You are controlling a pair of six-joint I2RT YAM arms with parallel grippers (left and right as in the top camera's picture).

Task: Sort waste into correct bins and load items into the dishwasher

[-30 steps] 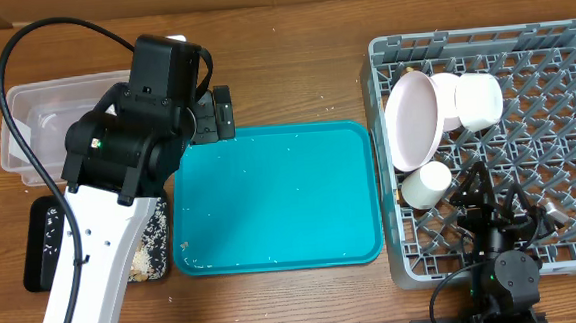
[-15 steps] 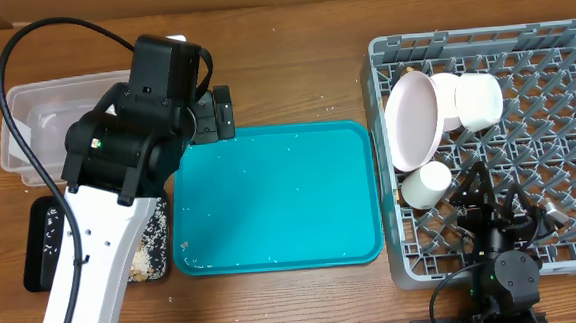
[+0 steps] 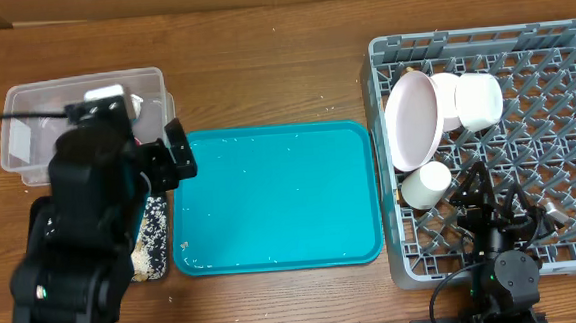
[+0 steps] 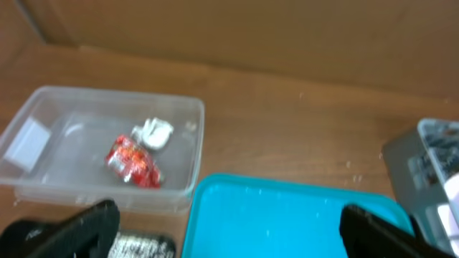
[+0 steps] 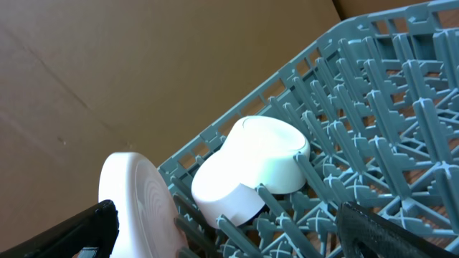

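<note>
Near right, the right fingers (image 5: 72,233) spread open over the dish rack (image 3: 481,35); cup (image 3: 428,184), plate (image 3: 413,119) and bowls (image 3: 477,100) sit farther in. Left fingers (image 4: 79,229) gape empty at the far-left corner of the teal tray (image 3: 275,197). Red wrapper (image 4: 133,161) and tissue (image 4: 155,132) lie in the far-left clear tub (image 4: 107,93).

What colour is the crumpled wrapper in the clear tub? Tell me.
Red. The wrapper shows best in the left wrist view.

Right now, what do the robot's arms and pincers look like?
The left arm is bulky black housings with a white patch, a green mark and a black cable. The right arm is black with thin looped cables. The left pincer and right pincer have dark fingers.
</note>
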